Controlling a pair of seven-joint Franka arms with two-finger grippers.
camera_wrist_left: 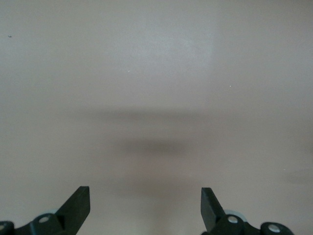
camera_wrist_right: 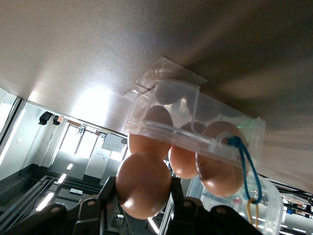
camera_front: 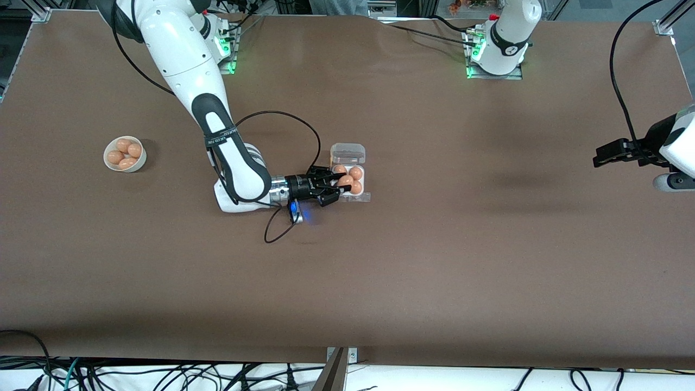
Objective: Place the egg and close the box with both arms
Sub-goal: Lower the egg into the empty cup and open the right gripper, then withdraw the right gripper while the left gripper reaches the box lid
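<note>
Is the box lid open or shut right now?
Open. In the front view the clear lid stands up off the box, leaving its eggs uncovered, while the right gripper holds the egg over it.

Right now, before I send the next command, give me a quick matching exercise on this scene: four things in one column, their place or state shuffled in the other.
Things:
1. right gripper
2. left gripper
3. box
4. white bowl

Places or states:
A. lid open, eggs in its cells
B. toward the right arm's end of the table, holding several eggs
C. open, over bare table, arm waiting
D. shut on the egg, over the box

Pairs: 1-D, 2-C, 3-A, 4-B
</note>
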